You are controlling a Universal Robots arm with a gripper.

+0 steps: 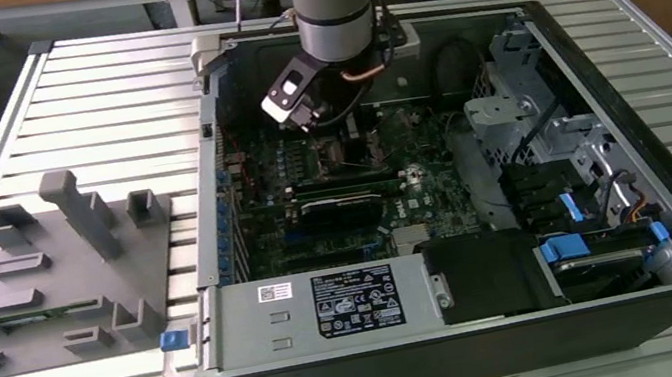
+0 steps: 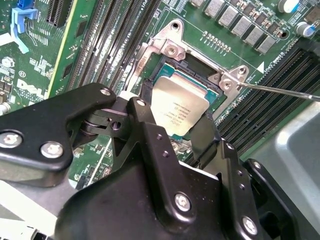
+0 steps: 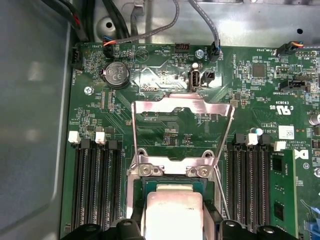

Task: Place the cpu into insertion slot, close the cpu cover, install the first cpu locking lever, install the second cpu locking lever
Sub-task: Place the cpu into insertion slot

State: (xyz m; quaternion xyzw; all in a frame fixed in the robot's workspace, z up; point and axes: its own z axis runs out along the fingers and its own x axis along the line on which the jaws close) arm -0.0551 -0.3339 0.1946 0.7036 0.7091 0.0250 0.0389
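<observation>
In both wrist views the cpu (image 2: 176,107) (image 3: 172,215) shows its silver-grey top. It sits at the black insertion slot (image 2: 198,67) on the green motherboard. My gripper (image 2: 172,118) (image 3: 173,223) reaches down into the open computer case (image 1: 317,115). Its black fingers (image 2: 141,111) press against two opposite edges of the cpu. Whether the chip rests fully in the slot I cannot tell. The cpu cover (image 3: 182,106), a silvery frame, is flipped open and lies back behind the slot. A thin wire locking lever (image 2: 280,90) (image 3: 223,196) sticks out beside the slot, unlatched.
Rows of long black memory slots (image 3: 95,185) (image 3: 255,180) flank the socket. The case walls, a power supply (image 1: 327,303) and a drive cage (image 1: 544,135) close in around the board. A grey fixture plate (image 1: 53,274) lies on the table at the exterior view's left.
</observation>
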